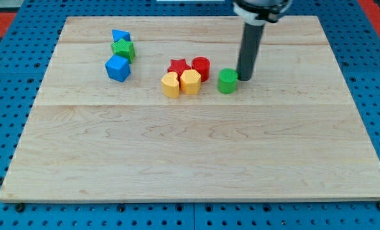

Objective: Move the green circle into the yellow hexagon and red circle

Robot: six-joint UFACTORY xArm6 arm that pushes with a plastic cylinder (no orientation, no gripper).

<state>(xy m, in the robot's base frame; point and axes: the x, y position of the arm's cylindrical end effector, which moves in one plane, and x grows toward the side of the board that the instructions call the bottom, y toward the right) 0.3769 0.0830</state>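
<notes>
My tip (245,78) stands just right of the green circle (227,81); left of it are the red circle (200,68) and yellow hexagon (190,82).

Pale wooden board (196,160) on blue, seemingly perforated surface (4,96).

A single camera looks down at a slant on the wooden table (190,160) from beyond its near edge, so the far edge lies toward the view's top and looks narrower. It stands back enough to take in the whole table with a blue pegboard (11,76) border around it. The arm enters from the view's top, cut off by the frame.
</notes>
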